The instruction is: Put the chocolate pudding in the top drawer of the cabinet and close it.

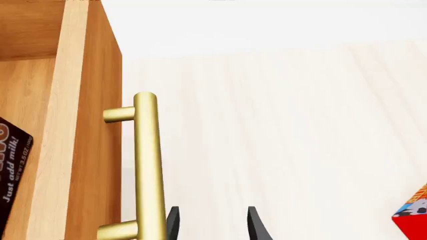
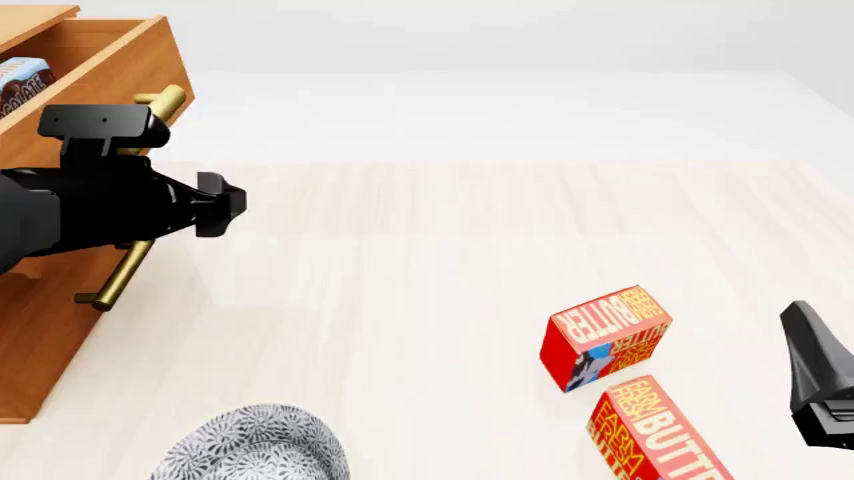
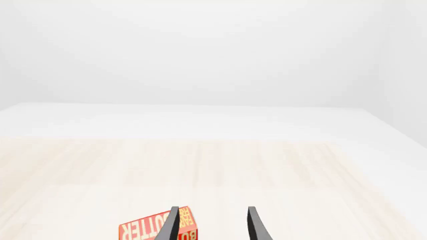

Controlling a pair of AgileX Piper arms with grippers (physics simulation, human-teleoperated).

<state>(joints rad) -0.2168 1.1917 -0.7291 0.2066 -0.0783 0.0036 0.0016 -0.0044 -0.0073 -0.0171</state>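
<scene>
Cabinet (image 2: 40, 350), upper left of the front frame: stiff orange-brown wood. Top drawer (image 2: 114, 60) is pulled out; its brass bar handle (image 1: 148, 165) is smooth, round, probably slippery, so push the flat drawer front. Chocolate pudding (image 2: 19, 82), a light, rigid carton, lies inside. Left gripper (image 1: 211, 222): fingers apart, empty, beside the handle. Right gripper (image 3: 211, 222): apart, empty.

The orange-brown wooden cabinet (image 2: 40, 340) shows matt grain; its brass bar handle (image 1: 148, 165) gleams, smooth metal. The pale wood-grain table (image 2: 441, 260) looks matt.
</scene>
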